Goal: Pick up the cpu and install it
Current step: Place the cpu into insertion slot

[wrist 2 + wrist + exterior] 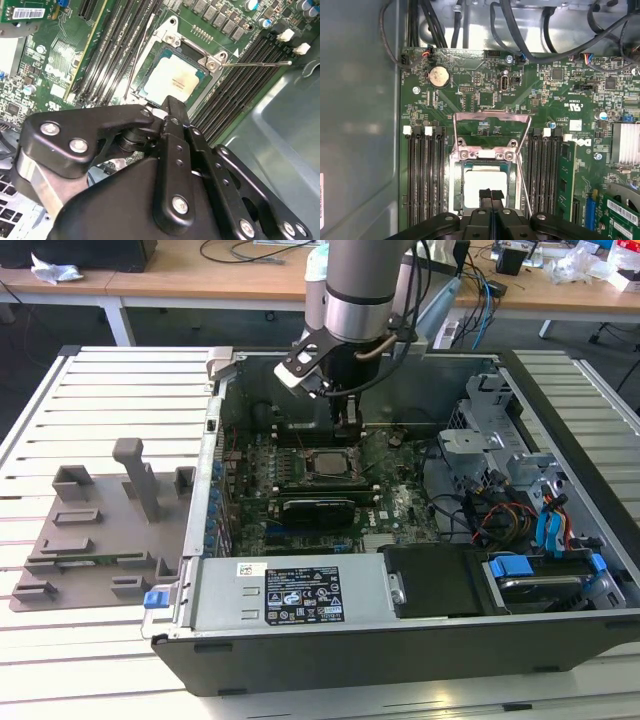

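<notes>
The cpu [479, 181] lies flat in the motherboard socket, its pale silvery top facing up; it also shows in the second wrist view [176, 76] and in the exterior view [326, 462]. My gripper [490, 193] hangs just above the cpu's near edge with its two black fingers pressed together and nothing between them. In the second wrist view the gripper [168, 103] covers part of the socket's edge. The arm reaches down into the open computer case, where the gripper [347, 424] sits over the board. The socket's metal load plate [492, 120] stands flipped open and its thin lever [255, 63] is swung out.
Memory slots [422, 175] flank the socket on both sides. A long black card [318, 508] sits in front of the socket, with a power supply [290, 590] nearer. Drive cages and cables [520, 490] fill the exterior view's right. A grey fixture [100, 525] lies outside the case.
</notes>
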`<action>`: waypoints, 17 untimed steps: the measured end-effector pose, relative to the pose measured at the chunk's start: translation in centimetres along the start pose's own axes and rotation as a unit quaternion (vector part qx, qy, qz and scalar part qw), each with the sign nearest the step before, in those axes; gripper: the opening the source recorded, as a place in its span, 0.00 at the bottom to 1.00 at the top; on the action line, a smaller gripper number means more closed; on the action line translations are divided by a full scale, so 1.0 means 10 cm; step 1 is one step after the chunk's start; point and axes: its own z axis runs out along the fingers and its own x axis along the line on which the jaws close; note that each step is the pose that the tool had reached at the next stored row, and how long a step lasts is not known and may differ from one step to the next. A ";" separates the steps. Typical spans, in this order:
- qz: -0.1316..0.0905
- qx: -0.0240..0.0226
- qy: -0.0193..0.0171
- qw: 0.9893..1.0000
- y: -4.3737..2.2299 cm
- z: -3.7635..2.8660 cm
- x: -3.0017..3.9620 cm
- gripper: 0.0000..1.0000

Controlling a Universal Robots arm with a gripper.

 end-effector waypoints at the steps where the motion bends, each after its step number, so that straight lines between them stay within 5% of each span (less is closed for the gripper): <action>1: 0.000 0.000 0.000 1.000 0.000 -0.006 0.000 0.11; 11: 0.000 0.000 0.000 1.000 -0.001 -0.049 -0.001 0.11; 17: 0.000 0.000 0.000 1.000 -0.003 -0.163 -0.005 0.11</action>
